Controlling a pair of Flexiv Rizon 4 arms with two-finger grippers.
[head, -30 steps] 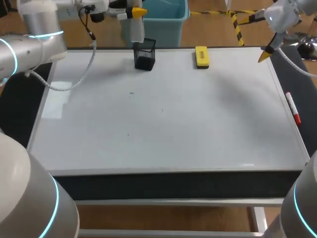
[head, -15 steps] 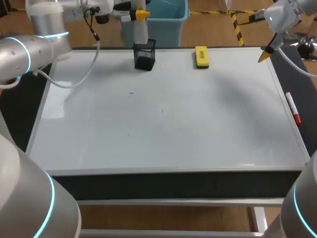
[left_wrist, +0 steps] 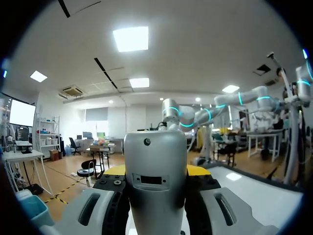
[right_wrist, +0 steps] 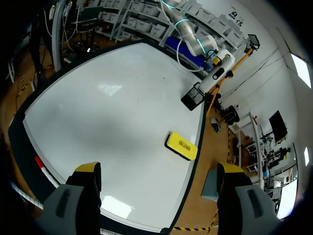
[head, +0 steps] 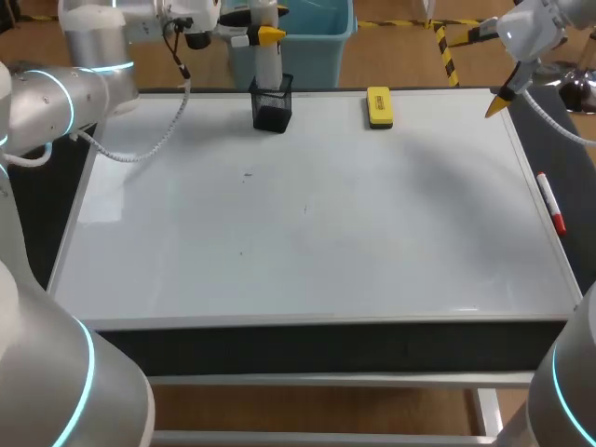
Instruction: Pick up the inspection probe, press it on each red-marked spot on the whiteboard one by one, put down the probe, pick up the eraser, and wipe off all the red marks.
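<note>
Probe: a pale silver cylinder is held upright in the upper middle of the head view. Its lower end is at the mouth of a black mesh cup, and whether the tip is inside the cup cannot be told.
Left gripper: the left gripper is closed on the probe's upper part. In the left wrist view the cylinder fills the gap between the fingers and is touched from both sides.
Right gripper: the right gripper is held at the upper right of the head view, over the board's far right corner. Its fingers are spread wide and nothing is gripped.
Whiteboard: the whiteboard fills most of the head view. A few small specks are seen left of centre, and their colour cannot be made out.
Eraser: a yellow eraser lies flat at the upper centre, to the right of the cup and apart from it.
Marker: a red-capped marker lies along the right edge.
Handling: the probe is judged stiff, fairly light and smooth-cased, so it is likely slippery. A firm hold high on the body is called for, so that it is not pushed up through the fingers when pressed. The eraser is judged light and is best taken across its narrow sides.
</note>
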